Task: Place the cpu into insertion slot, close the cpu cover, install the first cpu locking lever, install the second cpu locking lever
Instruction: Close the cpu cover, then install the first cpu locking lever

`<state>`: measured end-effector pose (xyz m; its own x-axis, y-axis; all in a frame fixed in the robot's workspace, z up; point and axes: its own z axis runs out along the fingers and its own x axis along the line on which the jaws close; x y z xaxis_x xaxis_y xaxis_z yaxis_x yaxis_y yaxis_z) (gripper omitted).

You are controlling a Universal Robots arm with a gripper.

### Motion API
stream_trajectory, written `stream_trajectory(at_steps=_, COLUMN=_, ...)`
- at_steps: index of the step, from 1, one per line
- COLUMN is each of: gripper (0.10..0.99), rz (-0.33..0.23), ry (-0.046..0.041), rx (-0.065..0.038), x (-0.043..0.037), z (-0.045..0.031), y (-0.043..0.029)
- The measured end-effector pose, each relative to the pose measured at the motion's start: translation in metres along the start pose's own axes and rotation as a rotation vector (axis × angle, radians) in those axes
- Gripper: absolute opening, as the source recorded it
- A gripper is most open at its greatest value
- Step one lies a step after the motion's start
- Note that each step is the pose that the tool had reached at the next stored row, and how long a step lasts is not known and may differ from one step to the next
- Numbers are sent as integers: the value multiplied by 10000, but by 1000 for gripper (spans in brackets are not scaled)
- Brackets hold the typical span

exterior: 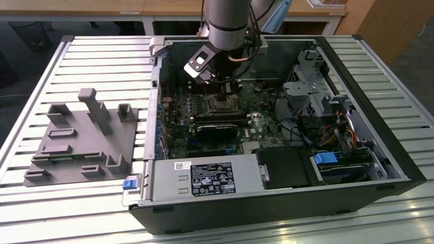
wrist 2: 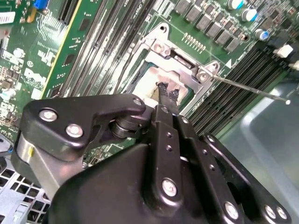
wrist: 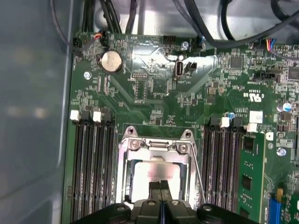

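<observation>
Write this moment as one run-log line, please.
gripper: shut, empty | position: over cpu | cpu: under cpu cover | cover: down | one locking lever: raised, unlatched

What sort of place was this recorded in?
Probably a robotics lab or workshop: an open computer case sits on a slatted metal table, a grey moulded fixture lies beside it, and wooden desks stand behind.

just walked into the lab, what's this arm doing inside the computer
A robot arm reaches into an open computer case, its gripper over the insertion slot on the motherboard. The cpu shows its silvery face in the slot, with the cpu cover apparently lying down around it. The fingers are shut, tips right at the cpu. One thin locking lever sticks out free beside the slot.
</observation>
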<state>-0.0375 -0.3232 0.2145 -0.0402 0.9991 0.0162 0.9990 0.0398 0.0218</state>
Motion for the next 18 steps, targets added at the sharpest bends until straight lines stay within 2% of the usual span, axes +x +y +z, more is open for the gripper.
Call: stream_trajectory(at_steps=18, gripper=106, rz=0, ry=6, rx=9, x=0, z=-27, y=20)
